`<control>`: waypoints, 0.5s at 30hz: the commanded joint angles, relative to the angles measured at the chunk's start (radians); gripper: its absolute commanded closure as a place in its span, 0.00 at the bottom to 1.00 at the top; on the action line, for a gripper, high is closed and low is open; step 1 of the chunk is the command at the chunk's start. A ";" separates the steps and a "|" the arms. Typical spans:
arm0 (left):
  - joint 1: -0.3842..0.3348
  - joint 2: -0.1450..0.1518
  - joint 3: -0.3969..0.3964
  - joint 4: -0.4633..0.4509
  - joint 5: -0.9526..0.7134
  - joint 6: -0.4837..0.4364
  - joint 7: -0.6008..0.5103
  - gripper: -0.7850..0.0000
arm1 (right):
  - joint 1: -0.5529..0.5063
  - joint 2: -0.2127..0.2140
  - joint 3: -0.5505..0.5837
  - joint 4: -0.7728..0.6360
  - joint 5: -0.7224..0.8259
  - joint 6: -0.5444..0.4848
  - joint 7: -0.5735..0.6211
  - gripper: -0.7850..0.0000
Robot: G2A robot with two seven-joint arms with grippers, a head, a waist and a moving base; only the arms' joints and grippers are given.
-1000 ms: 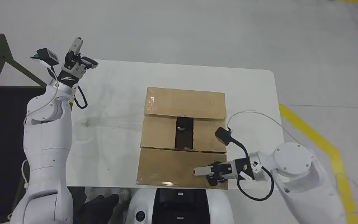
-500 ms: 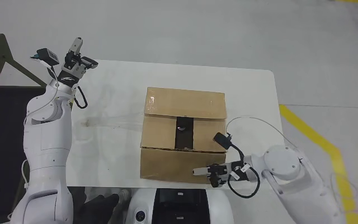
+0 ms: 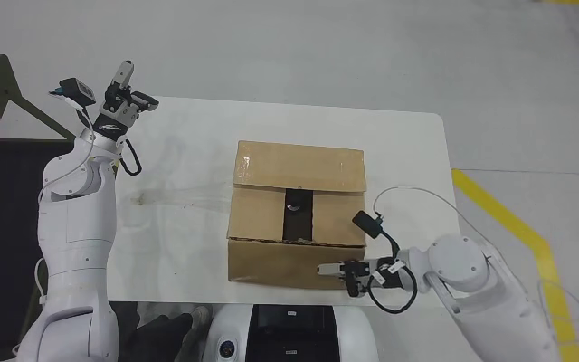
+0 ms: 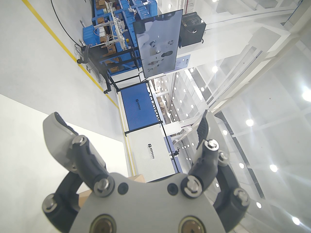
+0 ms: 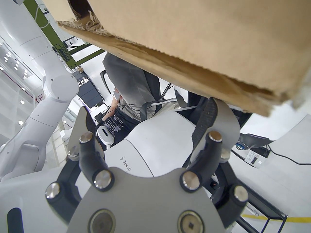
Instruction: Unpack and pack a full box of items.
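Bright, even overhead light; ceiling lamps point(image 4: 302, 95) flare, wrist views bend at edges.

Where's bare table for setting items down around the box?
Widest free patch: the table between the box and its left edge. A narrower strip runs from the box to the right edge, its near part taken by the right arm. Crowded: the near edge, where the box's flap and the right tool sit.
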State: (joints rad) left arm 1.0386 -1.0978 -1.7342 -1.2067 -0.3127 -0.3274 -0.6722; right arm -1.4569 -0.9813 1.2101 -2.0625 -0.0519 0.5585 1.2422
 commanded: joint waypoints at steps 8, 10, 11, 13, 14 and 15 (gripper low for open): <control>0.000 0.000 0.000 0.000 0.000 0.000 0.000 0.00 | 0.005 0.004 -0.011 0.017 0.020 0.009 -0.054 0.00; 0.000 0.000 0.000 0.000 0.000 0.000 0.000 0.00 | 0.004 0.005 -0.012 0.011 0.021 0.008 -0.061 0.00; 0.000 0.000 0.000 0.000 0.000 0.000 0.000 0.00 | 0.003 0.006 -0.010 0.003 0.027 0.002 -0.062 0.00; 0.000 0.000 0.000 0.000 0.000 0.000 0.000 0.00 | 0.000 0.008 -0.003 -0.010 0.041 -0.006 -0.062 0.00; 0.000 0.000 0.000 0.000 0.000 0.000 0.000 0.00 | -0.001 0.009 0.001 -0.019 0.048 -0.008 -0.062 0.00; 0.000 0.000 0.000 0.000 0.000 0.000 0.000 0.00 | -0.003 0.010 0.005 -0.026 0.057 -0.013 -0.061 0.00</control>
State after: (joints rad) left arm 1.0386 -1.0978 -1.7342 -1.2067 -0.3127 -0.3274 -0.6722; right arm -1.4587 -0.9717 1.2123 -2.0831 -0.0020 0.5483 1.1802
